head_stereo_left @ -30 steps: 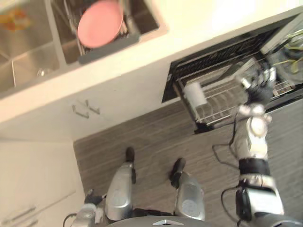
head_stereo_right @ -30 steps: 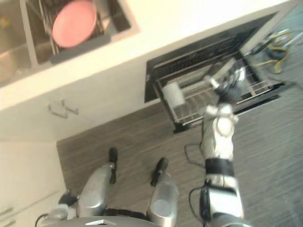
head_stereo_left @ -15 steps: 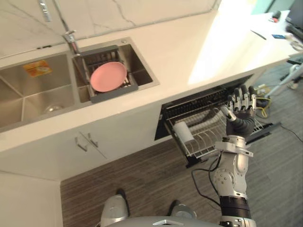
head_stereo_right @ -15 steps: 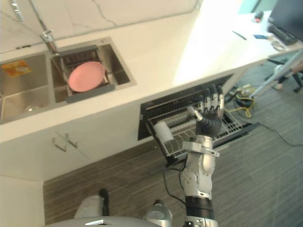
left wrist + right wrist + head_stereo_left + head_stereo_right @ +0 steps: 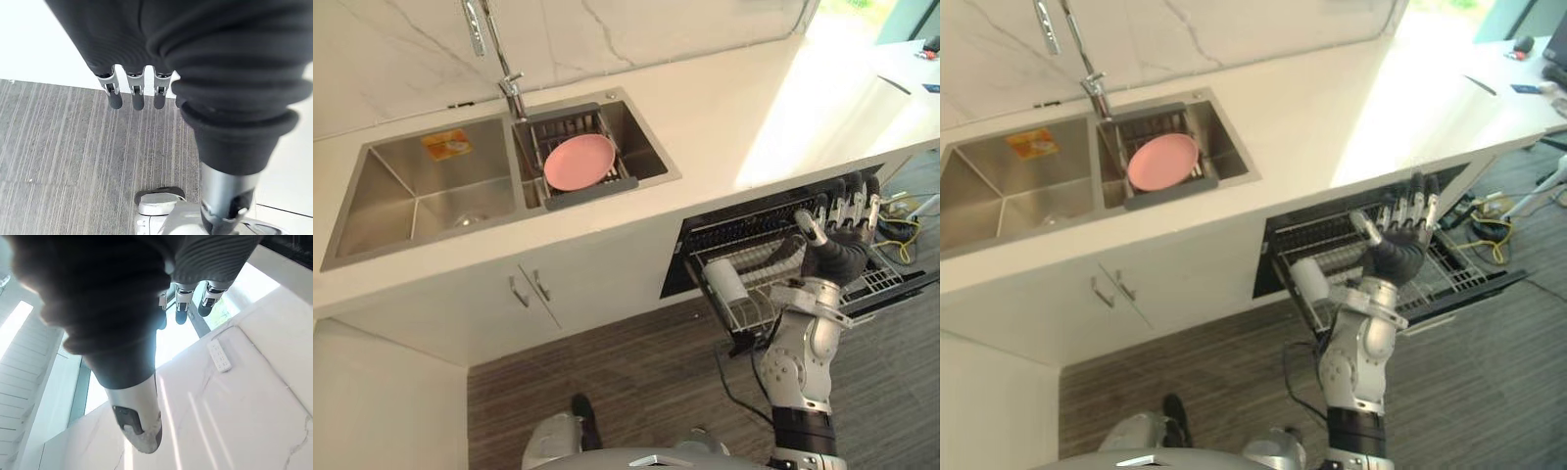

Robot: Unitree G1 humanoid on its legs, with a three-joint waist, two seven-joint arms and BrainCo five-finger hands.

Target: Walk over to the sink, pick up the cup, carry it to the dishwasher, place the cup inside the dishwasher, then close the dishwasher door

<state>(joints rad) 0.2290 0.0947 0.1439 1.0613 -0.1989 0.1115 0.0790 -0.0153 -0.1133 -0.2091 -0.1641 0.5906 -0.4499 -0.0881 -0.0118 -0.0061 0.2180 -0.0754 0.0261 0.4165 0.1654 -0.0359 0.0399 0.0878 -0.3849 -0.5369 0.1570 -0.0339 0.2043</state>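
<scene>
A white cup lies on its side at the left end of the pulled-out wire rack of the open dishwasher. My right hand is raised in front of the rack, to the right of the cup, palm facing away from me and apart from it. It is open and holds nothing; its fingers are straight. My left hand hangs open over the wood-grain floor with nothing in it.
The dishwasher door is folded down under the rack. A double sink is set in the white counter, with a pink plate in its drain basket and a faucet behind. White cabinet doors stand left of the dishwasher.
The camera has tilted up, from the floor to the counter and sink. My right hand has come off the rack and stands upright with straight fingers. The cup stays in the rack.
</scene>
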